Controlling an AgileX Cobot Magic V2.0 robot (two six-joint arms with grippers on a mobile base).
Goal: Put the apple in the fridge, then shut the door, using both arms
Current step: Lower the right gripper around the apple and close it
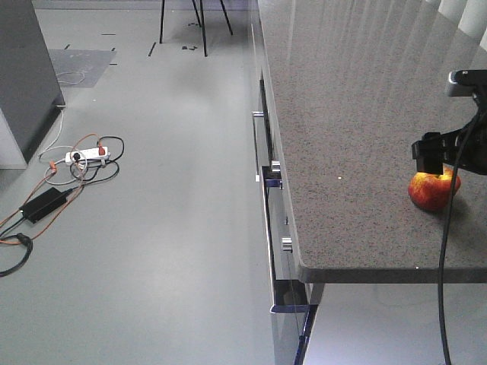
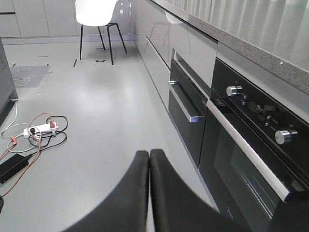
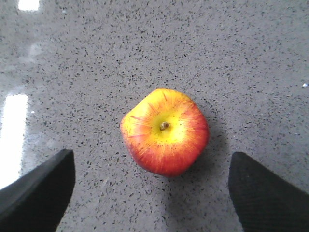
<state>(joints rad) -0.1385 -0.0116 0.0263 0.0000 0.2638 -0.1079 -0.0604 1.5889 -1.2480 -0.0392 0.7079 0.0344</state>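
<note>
The apple [image 3: 165, 130], red with a yellow top and a short stem, rests on the speckled grey counter [image 1: 342, 114] near its front right corner, also seen as the apple [image 1: 432, 192] in the front view. My right gripper [image 3: 150, 160] hangs straight above it, open, its two black fingertips [image 3: 46, 186] wide apart on either side and not touching the fruit. My left gripper [image 2: 148, 155] is shut with nothing in it, high over the floor beside the oven fronts. A dark grey body at the far left looks like the fridge [image 1: 27, 68]; its door cannot be made out.
A white power strip [image 1: 85, 156] with orange and black cables and a black adapter [image 1: 46, 202] lie on the grey floor. Drawer handles [image 1: 268, 176] jut from the counter front. A black oven with knobs [image 2: 251, 145] and a white chair [image 2: 99, 12] stand along the wall.
</note>
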